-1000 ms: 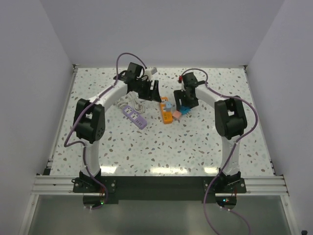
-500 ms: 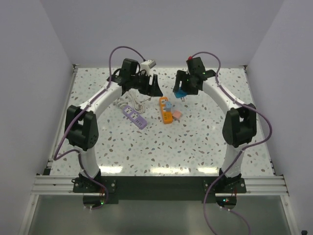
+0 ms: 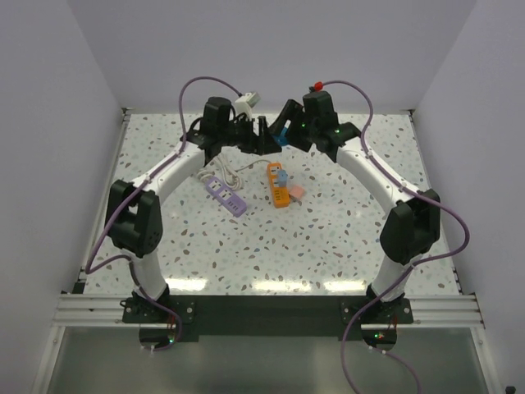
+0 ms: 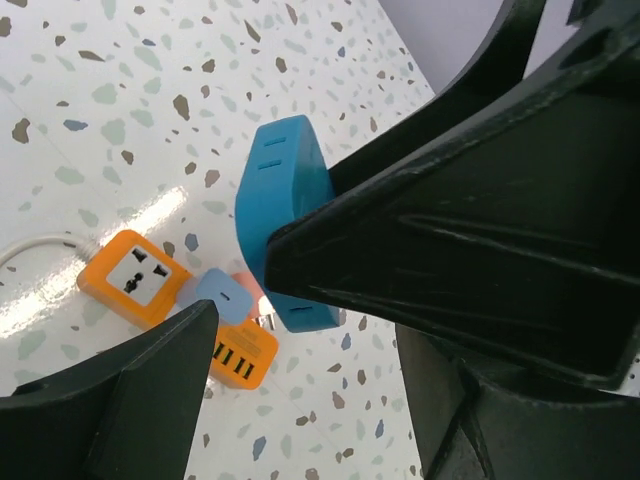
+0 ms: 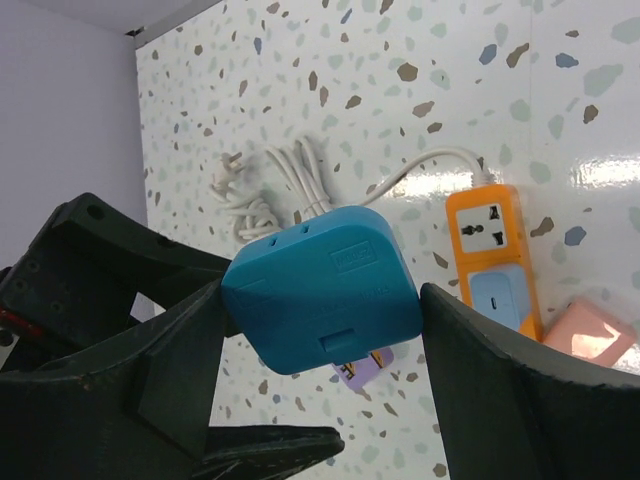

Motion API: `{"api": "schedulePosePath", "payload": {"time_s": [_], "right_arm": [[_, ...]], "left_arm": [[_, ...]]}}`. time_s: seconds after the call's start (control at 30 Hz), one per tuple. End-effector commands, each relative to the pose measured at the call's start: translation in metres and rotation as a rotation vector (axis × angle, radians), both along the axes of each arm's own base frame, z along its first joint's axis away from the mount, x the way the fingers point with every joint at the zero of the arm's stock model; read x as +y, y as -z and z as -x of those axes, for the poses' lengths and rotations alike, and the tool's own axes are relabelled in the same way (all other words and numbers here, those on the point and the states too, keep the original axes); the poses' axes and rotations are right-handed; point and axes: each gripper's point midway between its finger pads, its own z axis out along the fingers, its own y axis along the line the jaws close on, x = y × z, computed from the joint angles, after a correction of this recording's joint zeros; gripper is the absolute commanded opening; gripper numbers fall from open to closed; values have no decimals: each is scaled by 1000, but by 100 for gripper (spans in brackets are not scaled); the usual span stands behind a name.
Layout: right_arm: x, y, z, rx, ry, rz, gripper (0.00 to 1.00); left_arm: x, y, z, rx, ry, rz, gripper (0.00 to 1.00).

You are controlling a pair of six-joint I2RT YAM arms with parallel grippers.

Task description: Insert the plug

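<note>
My right gripper (image 5: pixel 320 300) is shut on a blue plug (image 5: pixel 322 290), its fingers pressing the plug's two sides. From above, the blue plug (image 3: pixel 282 134) hangs high over the far middle of the table, right beside my left gripper (image 3: pixel 261 135). My left gripper (image 4: pixel 310 400) is open, with only speckled table between its fingers. The blue plug (image 4: pixel 285 215) shows just past its tips, clamped by the other arm's black finger (image 4: pixel 450 230). Below lies an orange power strip (image 3: pixel 280 185) with a light blue plug (image 3: pixel 280 175) seated in it.
A purple power strip (image 3: pixel 225 193) lies left of the orange one, with a coiled white cable (image 3: pixel 225 168) behind it. A pink plug (image 3: pixel 297 191) rests against the orange strip's right side. White walls close in the table's back and sides.
My right arm has lifted the blue plug from beside the orange strip and carried it up and left to the left gripper. The left arm rose too, and its gripper tilted.
</note>
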Motion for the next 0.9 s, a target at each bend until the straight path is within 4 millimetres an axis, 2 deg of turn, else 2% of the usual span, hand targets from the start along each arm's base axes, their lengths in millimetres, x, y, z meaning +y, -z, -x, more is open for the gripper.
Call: {"api": "schedulePosePath", "payload": {"time_s": [0.0, 0.1, 0.27, 0.37, 0.4, 0.47, 0.6, 0.67, 0.8, 0.87], "right_arm": [[21, -15, 0, -26, -16, -69, 0], [23, -16, 0, -27, -20, -74, 0], [29, -20, 5, -25, -26, -103, 0], [33, -20, 7, -23, -36, -109, 0], [35, -21, 9, -21, -42, -112, 0], [37, -20, 11, -14, -48, -116, 0], [42, -11, 20, 10, -68, -116, 0], [43, -9, 22, 17, -73, -115, 0], [40, -6, 26, 16, -76, -113, 0], [38, -10, 25, -4, -83, -125, 3]], "left_arm": [[-8, -55, -1, -129, -10, 113, 77], [-5, -51, -1, -116, -34, 108, 77], [-3, -61, -8, -147, -76, 126, 73], [-1, -62, -15, -155, -116, 122, 61], [0, -62, -16, -154, -122, 121, 54], [0, -64, -17, -161, -130, 123, 46], [0, -66, -17, -167, -131, 138, 22], [-1, -67, -17, -170, -126, 144, 17], [-2, -64, -10, -170, -89, 156, 0], [-1, -69, -4, -192, -62, 171, 0]]}}
